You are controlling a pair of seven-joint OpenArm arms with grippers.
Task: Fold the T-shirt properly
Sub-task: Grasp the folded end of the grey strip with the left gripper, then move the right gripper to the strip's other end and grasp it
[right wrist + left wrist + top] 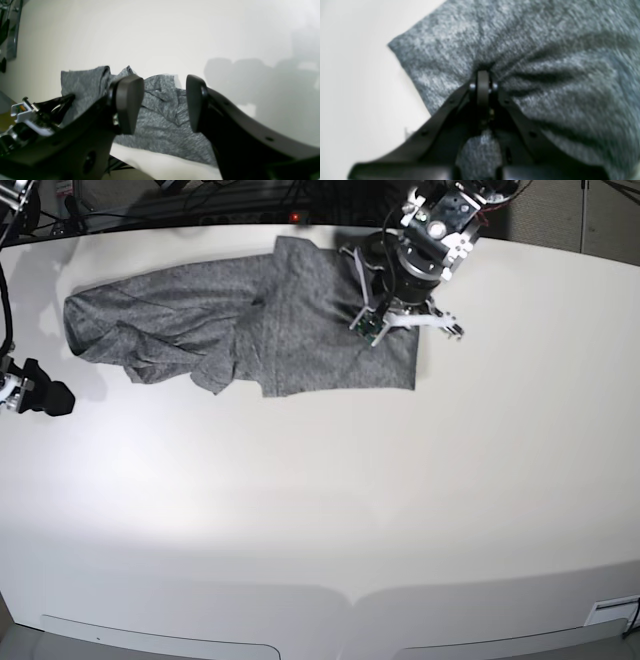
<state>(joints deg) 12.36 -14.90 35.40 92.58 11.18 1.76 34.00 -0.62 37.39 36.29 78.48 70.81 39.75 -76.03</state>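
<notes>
- Right gripper (163, 105): at the far left of the base view, over the table (320, 510) and well apart from the shirt (250, 320). Its jaws stand wide with nothing between them. We judge it idle for this step.
- Shirt: lies on the far side of the table, left of centre. The left portion is rumpled and bunched, with a sleeve folded in among creases. The right portion lies flatter, ending in a fairly square lower corner.
- Left gripper (483, 75): sits over the shirt's right part, near the far edge. The wrist view shows the jaws pinched together on a gather of cloth, with creases radiating from the pinch.
- Step in hand, in our judgement: drawing the held right part further toward the right, pulling the whole shirt along.
- Advice: travel low and steady so the thin knit draws the rest along.
- Advice: lay the edge down square to the body before letting go.
- Risk: the pinch looks small, so the cloth may slip out or fold into a point.
- Advice: the crumpled left end needs smoothing, and the free gripper is the one for it.
</notes>
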